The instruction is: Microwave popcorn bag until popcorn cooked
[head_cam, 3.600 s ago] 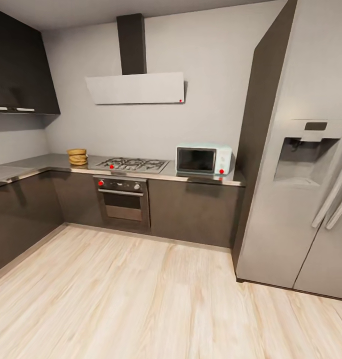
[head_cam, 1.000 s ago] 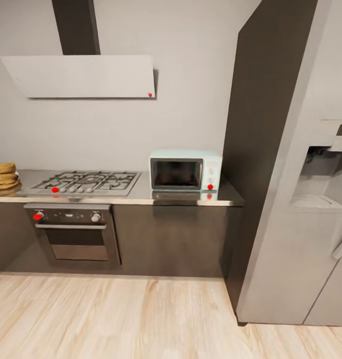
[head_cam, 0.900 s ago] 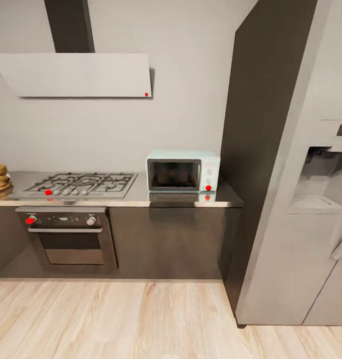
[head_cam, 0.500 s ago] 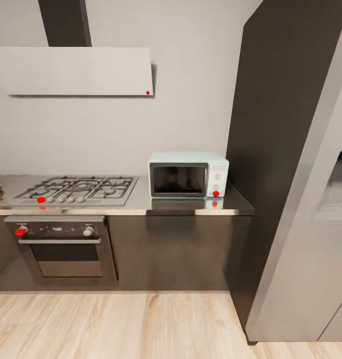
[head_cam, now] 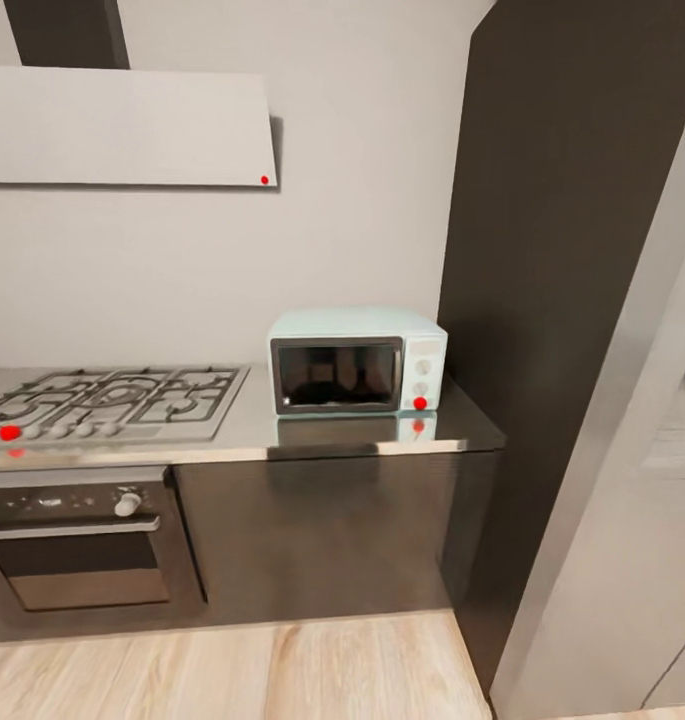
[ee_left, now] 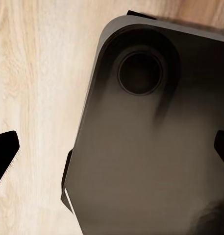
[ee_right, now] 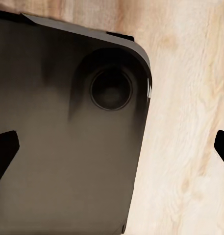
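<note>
The pale mint-blue microwave (head_cam: 357, 362) stands on the grey countertop (head_cam: 247, 437) against the wall, its dark glass door shut and a red dot low on its knob panel. The popcorn bag and the popcorn are out of view. In the left wrist view my left gripper (ee_left: 112, 154) hangs open over the robot's dark base (ee_left: 156, 147) and the wood floor, with nothing between its black fingertips (ee_left: 4, 157). In the right wrist view my right gripper (ee_right: 112, 149) is open too, empty, with its fingertips (ee_right: 4, 152) at the picture's sides.
A gas hob (head_cam: 107, 400) lies left of the microwave, with a black built-in oven (head_cam: 72, 545) under it and a range hood (head_cam: 122, 125) above. A tall dark panel (head_cam: 562, 250) and the grey fridge (head_cam: 632, 520) stand right of the counter's end.
The whole head view has shifted: the camera came closer to the counter and the microwave looks larger. The tan sack slid out past the left edge. Nothing on the counter has moved.
</note>
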### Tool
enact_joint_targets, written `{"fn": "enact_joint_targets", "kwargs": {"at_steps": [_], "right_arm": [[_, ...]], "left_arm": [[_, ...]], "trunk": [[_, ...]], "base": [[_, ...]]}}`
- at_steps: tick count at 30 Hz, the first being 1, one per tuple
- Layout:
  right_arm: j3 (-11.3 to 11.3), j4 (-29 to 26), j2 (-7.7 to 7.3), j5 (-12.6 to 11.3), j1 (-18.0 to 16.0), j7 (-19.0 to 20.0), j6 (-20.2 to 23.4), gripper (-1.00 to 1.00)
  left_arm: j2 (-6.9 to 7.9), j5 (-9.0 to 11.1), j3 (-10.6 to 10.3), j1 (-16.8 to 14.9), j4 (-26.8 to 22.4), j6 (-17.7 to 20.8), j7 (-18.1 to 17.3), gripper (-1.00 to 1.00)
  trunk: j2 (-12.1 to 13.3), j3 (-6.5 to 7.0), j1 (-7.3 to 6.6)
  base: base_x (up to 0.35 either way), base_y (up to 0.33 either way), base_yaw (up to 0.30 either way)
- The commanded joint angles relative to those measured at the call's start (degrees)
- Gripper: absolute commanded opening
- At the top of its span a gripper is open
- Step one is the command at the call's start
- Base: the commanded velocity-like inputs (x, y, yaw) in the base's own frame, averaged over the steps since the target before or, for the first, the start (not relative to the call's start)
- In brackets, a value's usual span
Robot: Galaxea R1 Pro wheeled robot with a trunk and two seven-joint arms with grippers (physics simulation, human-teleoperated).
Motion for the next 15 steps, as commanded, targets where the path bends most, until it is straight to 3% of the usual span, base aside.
{"fn": "enact_joint_targets", "kwargs": {"at_steps": [1, 6, 15], "right_arm": [[0.1, 0.0, 0.01, 0.5, 0.0, -0.4, -0.1, 1.0], [0.2, 0.0, 0.01, 0.5, 0.0, -0.4, -0.1, 1.0], [0.4, 0.0, 0.01, 1.0, 0.0, -0.4, 0.1, 1.0]], "left_arm": [[-0.02, 0.2, 0.0, 0.0, -0.1, -0.1, 0.2, 1.0], [-0.02, 0.3, 0.0, 0.0, -0.1, -0.2, 0.2, 1.0], [0.06, 0.4, 0.0, 0.0, -0.1, -0.2, 0.2, 1.0]], "trunk": [[0.0, -0.04, 0.04], [0.0, -0.04, 0.04], [0.0, -0.04, 0.04]], "base": [[0.315, 0.0, -0.057], [0.238, 0.0, -0.013], [0.018, 0.0, 0.0]]}}
